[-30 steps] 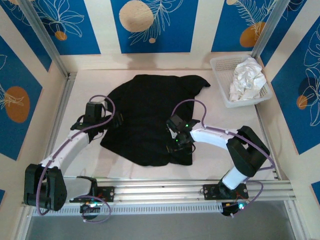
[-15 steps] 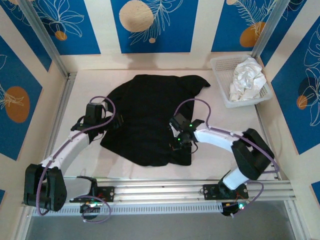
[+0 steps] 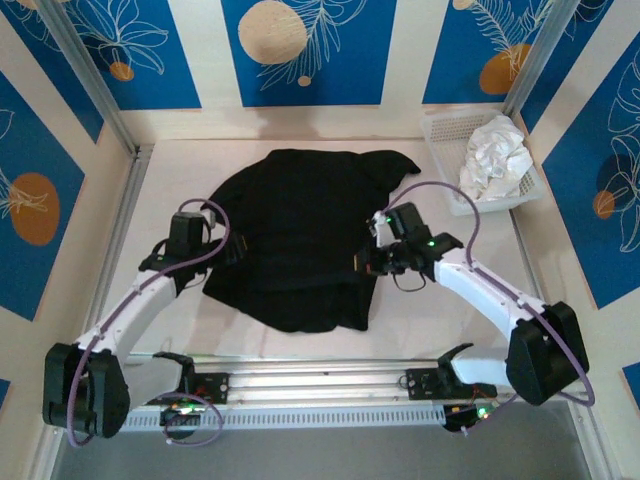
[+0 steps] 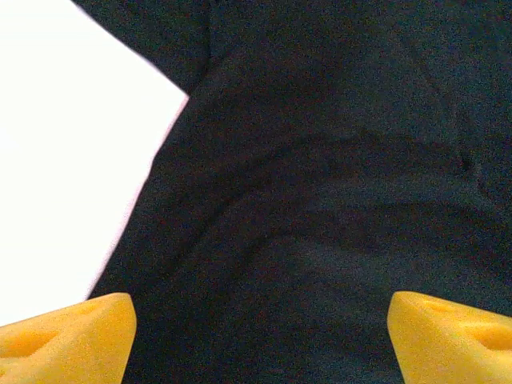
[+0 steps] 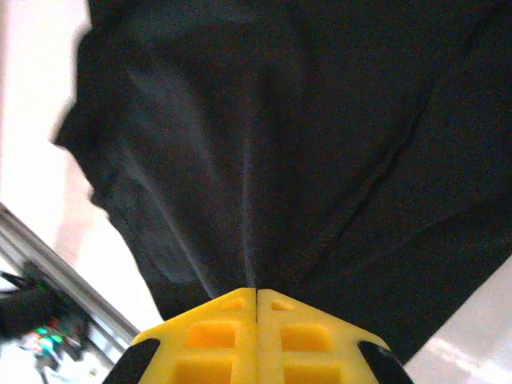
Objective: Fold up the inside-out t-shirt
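T-shirt (image 3: 295, 235) in black spread mid-table, right gripper (image 5: 256, 298) pinching its 3 o'clock edge, left gripper (image 4: 260, 340) wide over its 9 o'clock edge, bare table (image 3: 415, 322) at 4 o'clock, basket (image 3: 436, 160) at 1 o'clock

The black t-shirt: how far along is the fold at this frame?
Done: no fold shows yet. The t-shirt lies spread and rumpled on the table. In hand: the right gripper is shut on a pinch of cloth near the shirt's right edge, with fabric tenting toward it. The left gripper is open at the left edge, gripping nothing. Left: the folding itself.
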